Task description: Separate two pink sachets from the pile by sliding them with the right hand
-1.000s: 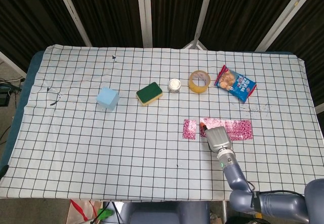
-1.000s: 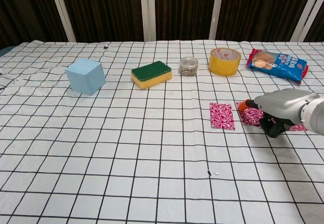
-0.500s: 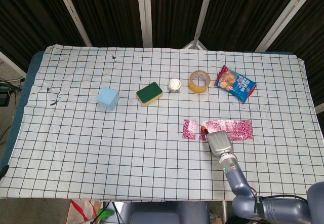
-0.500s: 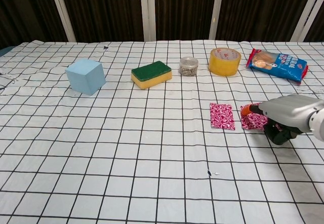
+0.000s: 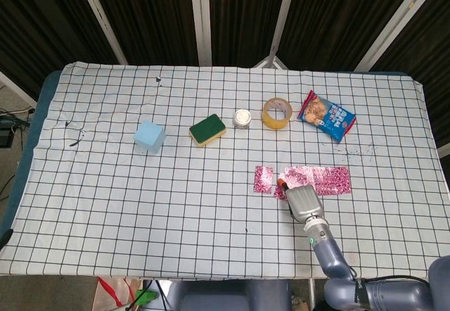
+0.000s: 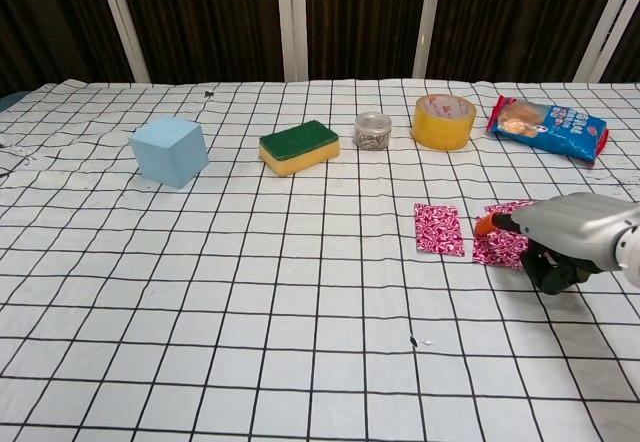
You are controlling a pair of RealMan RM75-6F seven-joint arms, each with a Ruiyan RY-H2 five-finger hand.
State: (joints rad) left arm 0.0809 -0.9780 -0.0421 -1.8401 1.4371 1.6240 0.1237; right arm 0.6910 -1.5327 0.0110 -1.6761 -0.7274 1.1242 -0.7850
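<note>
One pink sachet (image 5: pixel 264 179) (image 6: pixel 439 229) lies flat by itself on the checked cloth, left of the pile. The pile of pink sachets (image 5: pixel 325 179) stretches to the right of it. My right hand (image 5: pixel 302 202) (image 6: pixel 575 237) reaches in from the near edge, its orange fingertip (image 6: pixel 485 225) pressing down on a second sachet (image 6: pixel 501 247). That sachet lies tilted at the pile's left end, its far corner still against the others. The hand's remaining fingers curl under the grey palm. My left hand is out of both views.
Along the far row stand a light blue cube (image 5: pixel 150 137), a green and yellow sponge (image 5: pixel 207 129), a small jar (image 5: pixel 242 119), a yellow tape roll (image 5: pixel 276 112) and a blue snack bag (image 5: pixel 327 116). The table's near edge (image 5: pixel 211 277) runs just behind my wrist.
My right hand has drawn back toward the near edge, dragging the sachet under its fingertip out of the pile's left end and turning it slightly. The lone sachet has stayed put.
</note>
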